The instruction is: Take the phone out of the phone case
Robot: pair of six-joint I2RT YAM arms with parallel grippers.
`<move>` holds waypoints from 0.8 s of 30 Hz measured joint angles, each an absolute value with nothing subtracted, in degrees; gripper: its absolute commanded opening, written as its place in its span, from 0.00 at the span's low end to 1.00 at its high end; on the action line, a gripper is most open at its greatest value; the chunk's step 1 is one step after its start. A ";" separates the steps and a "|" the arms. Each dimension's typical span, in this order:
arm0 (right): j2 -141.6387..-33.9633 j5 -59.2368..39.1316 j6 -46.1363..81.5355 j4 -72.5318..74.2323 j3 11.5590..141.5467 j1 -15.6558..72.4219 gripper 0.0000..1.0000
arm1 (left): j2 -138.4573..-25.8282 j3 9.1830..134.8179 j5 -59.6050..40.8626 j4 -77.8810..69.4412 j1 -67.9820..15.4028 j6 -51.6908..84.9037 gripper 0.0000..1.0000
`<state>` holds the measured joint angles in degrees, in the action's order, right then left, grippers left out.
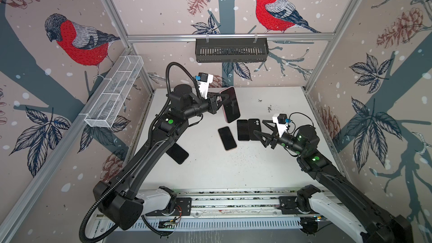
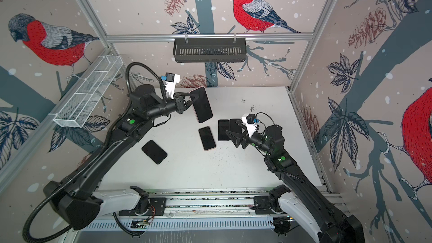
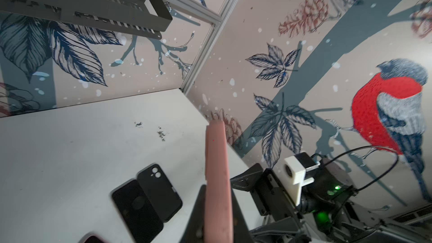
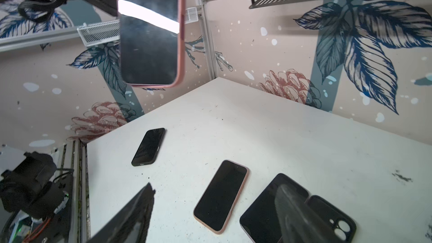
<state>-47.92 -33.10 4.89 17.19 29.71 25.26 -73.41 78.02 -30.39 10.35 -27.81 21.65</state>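
**Entry: phone in pink case** [image 1: 230, 105], one unit, in hand
- Location: held in the air over the far middle of the table [image 1: 233, 171], long axis near upright and a little tilted. The right wrist view shows the dark screen [image 4: 149, 36] with a pink rim on every visible side, so the phone looks fully seated in its case.
- Holder: left gripper [image 1: 216, 105], jaws clamped on one long edge. The left wrist view shows the pink side [image 3: 217, 183] rising from between the fingers.
- Counterpart: right gripper [image 1: 259, 128], jaws spread wide and holding nothing. It is low over the table, just beside the empty black case [image 1: 254, 129] and the bare phone [image 1: 243, 130]. The held phone sits above and beyond these jaws, well apart from them and not between them.
- Also on the table: second pink-cased phone [image 1: 227, 138] and black-cased phone [image 2: 154, 151], neither being handled.
- Step in hand (a judgement): bring the open jaws up to the free long edge or a lower corner.
- Handling advice:
  - Grip only the pink lip, not the glass, and peel it back from a corner while the left grip stays firm.
  - Clamping across phone and case together would only seat it tighter.
  - Keep the work over the table in case the phone drops
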 measured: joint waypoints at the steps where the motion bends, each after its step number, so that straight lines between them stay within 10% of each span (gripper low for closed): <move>1: -48.62 -33.47 3.18 16.88 30.24 26.09 0.87 | -74.28 79.61 -29.63 13.85 -27.81 18.72 0.00; 24: -66.85 -40.42 -24.23 9.23 43.64 35.94 0.76 | -70.96 78.85 -42.65 28.40 -27.70 -4.03 0.00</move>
<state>-66.85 -40.42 -24.23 9.23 43.64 35.94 -70.96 78.85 -42.65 28.40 -27.70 -4.03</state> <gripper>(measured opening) 0.762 0.124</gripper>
